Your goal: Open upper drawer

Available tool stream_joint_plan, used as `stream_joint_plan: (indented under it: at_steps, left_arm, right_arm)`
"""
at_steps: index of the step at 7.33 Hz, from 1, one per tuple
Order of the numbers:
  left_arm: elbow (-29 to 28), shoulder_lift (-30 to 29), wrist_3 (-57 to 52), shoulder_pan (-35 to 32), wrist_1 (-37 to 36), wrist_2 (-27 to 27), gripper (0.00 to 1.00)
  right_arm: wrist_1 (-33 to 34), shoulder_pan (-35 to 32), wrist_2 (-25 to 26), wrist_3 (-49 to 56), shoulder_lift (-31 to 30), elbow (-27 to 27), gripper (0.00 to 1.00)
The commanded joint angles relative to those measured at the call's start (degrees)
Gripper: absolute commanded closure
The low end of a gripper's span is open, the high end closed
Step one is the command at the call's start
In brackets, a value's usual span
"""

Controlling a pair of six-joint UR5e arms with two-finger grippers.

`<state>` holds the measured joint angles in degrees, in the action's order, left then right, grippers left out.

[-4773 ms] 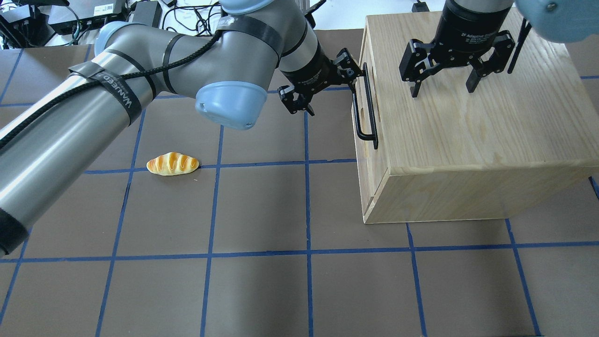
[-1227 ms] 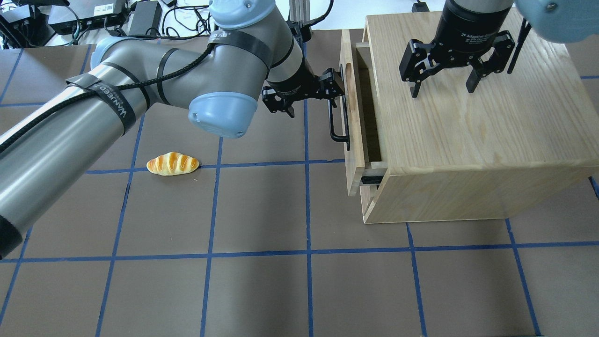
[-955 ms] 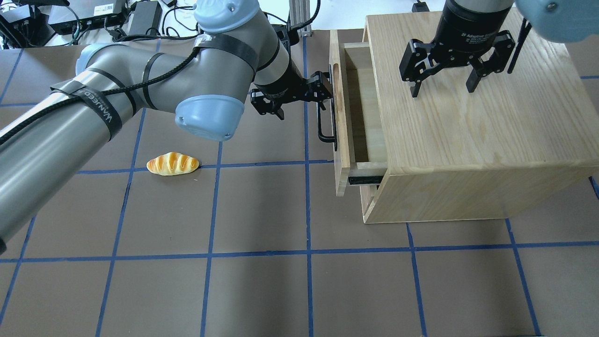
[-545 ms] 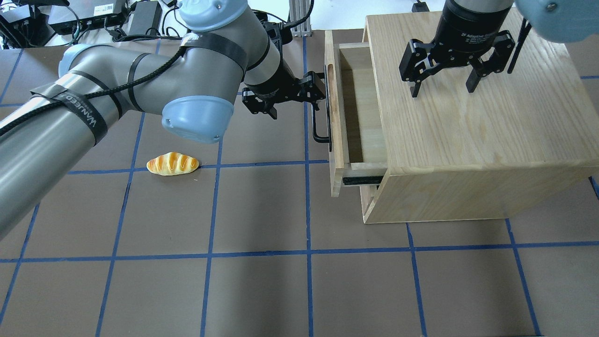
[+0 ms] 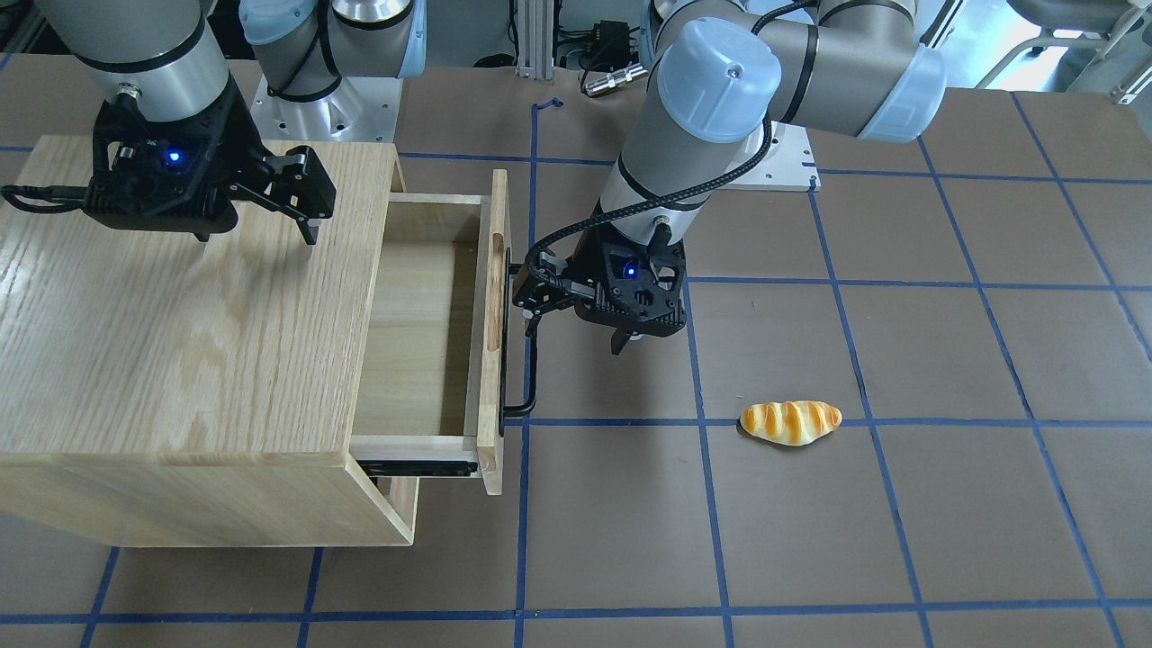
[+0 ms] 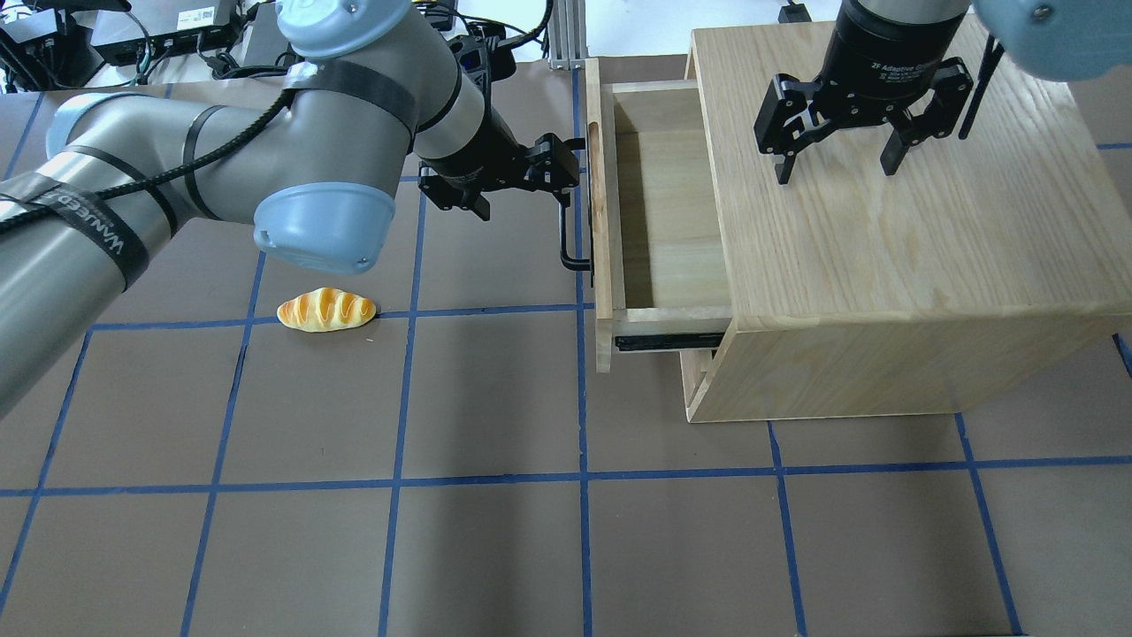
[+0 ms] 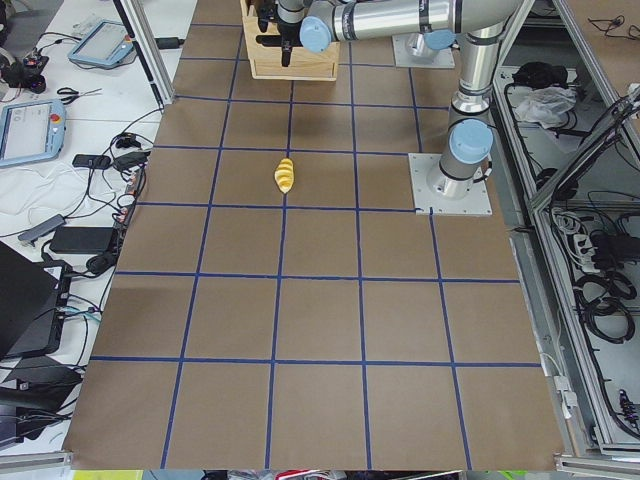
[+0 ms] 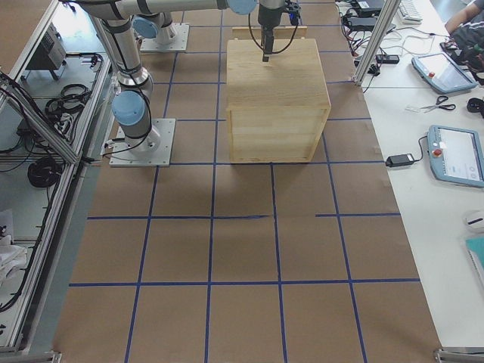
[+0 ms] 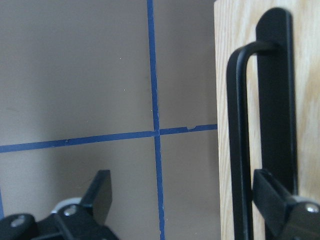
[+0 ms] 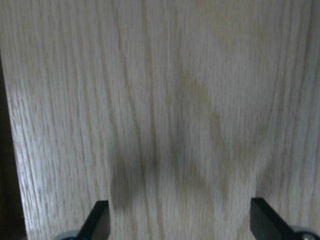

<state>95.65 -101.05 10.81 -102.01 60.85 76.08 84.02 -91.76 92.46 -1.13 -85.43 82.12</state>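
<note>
The upper drawer (image 6: pixel 672 212) stands pulled out of the oak cabinet (image 6: pixel 884 265), its pale inside showing (image 5: pixel 414 333). Its black bar handle (image 6: pixel 566 239) runs along the front panel (image 6: pixel 603 221). My left gripper (image 6: pixel 526 202) is open, with one finger hooked behind the handle (image 9: pixel 239 125) and the other out over the table. In the left wrist view the fingers (image 9: pixel 100 195) stand wide apart. My right gripper (image 6: pixel 836 168) is open and empty just above the cabinet top (image 10: pixel 160 100). It also shows in the front-facing view (image 5: pixel 256 236).
A toy bread roll (image 6: pixel 327 310) lies on the brown mat to the left of the drawer, also seen in the front-facing view (image 5: pixel 790 421). A lower drawer front (image 5: pixel 396 499) sits shut under the open one. Cables and boxes lie beyond the table's far edge (image 6: pixel 177 26).
The drawer has slid steadily further out of the cabinet, to the left in the overhead view, with my left gripper hooked on its handle. The right gripper has not moved.
</note>
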Motion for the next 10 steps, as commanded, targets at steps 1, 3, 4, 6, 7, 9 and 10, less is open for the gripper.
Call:
stream_joint_plan:
  at_steps: [1, 3, 4, 6, 7, 9, 10]
  left_arm:
    - [1.12, 0.5, -1.05, 0.5, -0.2, -0.05, 0.0]
    - [0.51, 1.38, -1.31, 1.03, -0.03, 0.21, 0.0]
    - [0.33, 3.21, -4.36, 2.16, 1.71, 1.08, 0.0]
    - [-2.81, 8.39, -9.29, 5.67, 14.75, 7.29, 0.0]
    - [-6.4, 9.72, -11.31, 6.9, 22.22, 11.86, 0.0]
    - [-10.55, 10.43, -12.3, 10.59, 25.46, 14.09, 0.0]
    - [-11.09, 10.35, -12.3, 10.35, 27.29, 17.32, 0.0]
  right_arm:
    - [0.0, 0.0, 0.0, 0.08, 0.0, -0.03, 0.0]
    - [0.0, 0.09, 0.0, 0.08, 0.0, -0.03, 0.0]
    - [0.0, 0.0, 0.0, -0.01, 0.0, 0.06, 0.0]
    - [0.0, 0.0, 0.0, -0.01, 0.0, 0.06, 0.0]
    - [0.0, 0.0, 0.0, -0.01, 0.0, -0.03, 0.0]
    - [0.0, 0.0, 0.0, -0.01, 0.0, 0.06, 0.0]
    - [0.0, 0.0, 0.0, -0.01, 0.0, 0.06, 0.0]
